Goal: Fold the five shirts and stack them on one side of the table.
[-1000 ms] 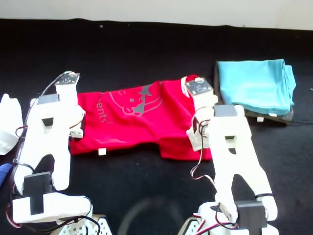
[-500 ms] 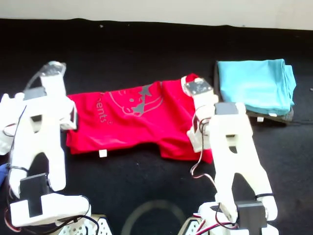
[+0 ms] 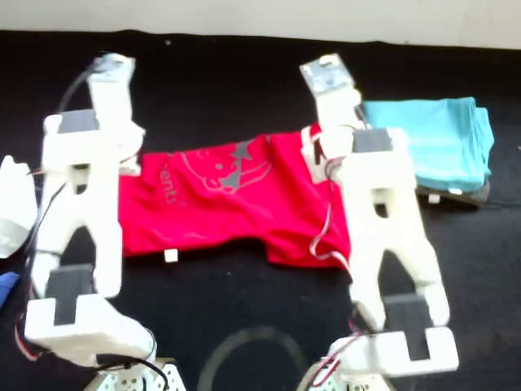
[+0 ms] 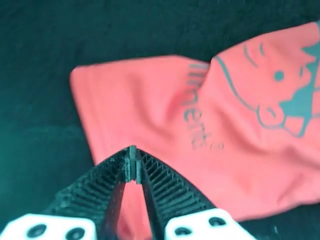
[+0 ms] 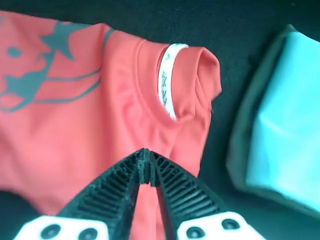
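Red shirt (image 3: 220, 204): matt knit cloth, soft, lightly creased; grey print lies flat, no sheen. Neck label (image 5: 167, 80): white woven tape. Turquoise shirt (image 3: 431, 147): smooth matt cloth. Counter (image 3: 244, 81): black, matt, cloth-like cover. Left claw (image 4: 132, 165) and right claw (image 5: 146, 167): black plastic, finely ribbed inner faces, dull finish. Arm shells (image 3: 383, 204): white plastic, smooth, faint sheen.

The left arm (image 3: 81, 163) covers one end of the red shirt (image 3: 220, 212) in the high view, the right arm (image 3: 378, 187) its collar end. A dark cloth (image 3: 464, 195) lies mostly hidden under the folded turquoise shirt (image 3: 431, 142). The picture's edge cuts off a white thing (image 3: 12, 204)
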